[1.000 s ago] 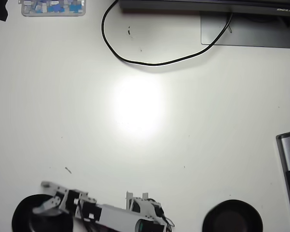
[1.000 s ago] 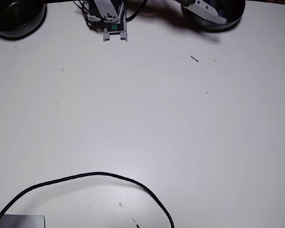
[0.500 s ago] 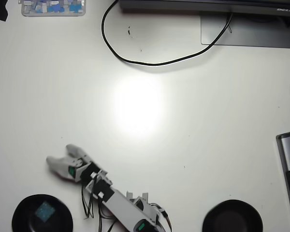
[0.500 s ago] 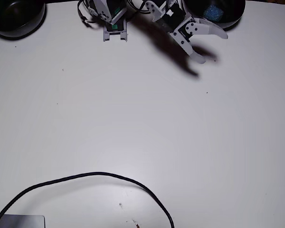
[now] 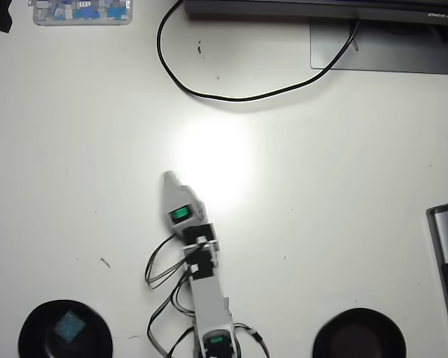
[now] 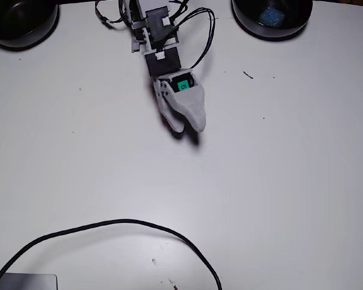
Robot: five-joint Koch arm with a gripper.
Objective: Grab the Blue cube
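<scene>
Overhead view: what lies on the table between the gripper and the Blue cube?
Only bare white table and a small dark speck. The gripper is mid-table; the Blue cube sits inside the black bowl, whose rim surrounds it.

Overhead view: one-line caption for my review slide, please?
Koch arm's gripper stretched over the bare table centre, far from the Blue cube sitting in the black bowl at lower left.
</scene>
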